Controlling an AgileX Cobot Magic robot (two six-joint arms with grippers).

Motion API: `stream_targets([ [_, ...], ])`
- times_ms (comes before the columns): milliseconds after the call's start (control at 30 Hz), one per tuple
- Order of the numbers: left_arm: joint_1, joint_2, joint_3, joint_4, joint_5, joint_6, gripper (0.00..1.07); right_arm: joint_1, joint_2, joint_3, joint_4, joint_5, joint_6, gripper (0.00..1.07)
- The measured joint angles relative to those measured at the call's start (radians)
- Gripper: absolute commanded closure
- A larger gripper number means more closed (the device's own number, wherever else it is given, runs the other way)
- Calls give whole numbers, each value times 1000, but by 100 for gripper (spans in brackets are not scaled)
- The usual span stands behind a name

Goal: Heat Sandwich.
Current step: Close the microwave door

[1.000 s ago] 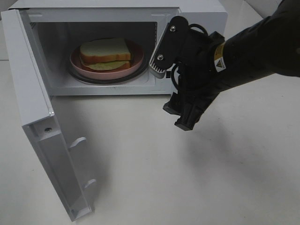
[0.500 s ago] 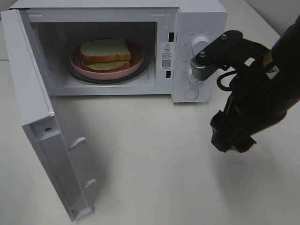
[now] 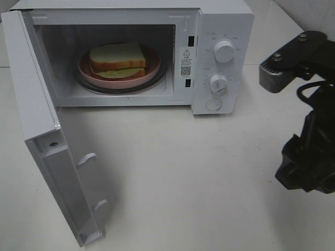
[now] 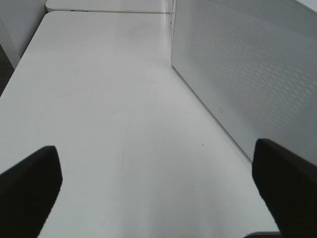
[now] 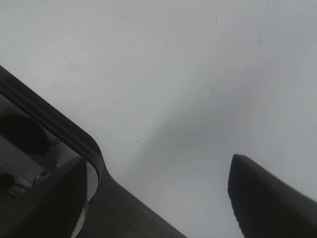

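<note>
A white microwave (image 3: pixel 225 21) stands on a white table (image 3: pixel 183 172) with its door (image 3: pixel 47 130) swung fully open. Inside, the sandwich (image 3: pixel 117 60) lies flat on a pink plate (image 3: pixel 152 70), centred in the cavity, probably so that it can turn freely once heating starts.

The right gripper (image 3: pixel 306 175) hangs above bare table, well apart from the microwave and off to the side of its control panel. From this gripper, the sandwich is far across toward the left arm's side and farther back. The right wrist view shows the right gripper (image 5: pixel 158 198) spread fairly wide, with nothing between its fingers. It appears parked clear of the opening, leaving the doorway free.

The left gripper (image 4: pixel 157 191) is outside the high view. Its own camera shows it fully spread and empty, low over the table, with a white perforated panel (image 4: pixel 247 64) just beside it. Whether that panel is the door or the oven's side wall is unclear.

With loading apparently finished, closing the door and turning the two knobs (image 3: pixel 224 51) likely remain.
</note>
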Motion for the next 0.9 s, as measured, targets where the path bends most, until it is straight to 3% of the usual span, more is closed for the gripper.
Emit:
stream_targets([
  [300,0,0,0,0,0,0,6,-34,-190,134,12,7,16,31],
  [567,0,0,0,0,0,0,6,-252,-400,258,19,9,18,31],
  [900,0,0,0,0,0,0,6,-435,-647,318,42,1,18,31],
])
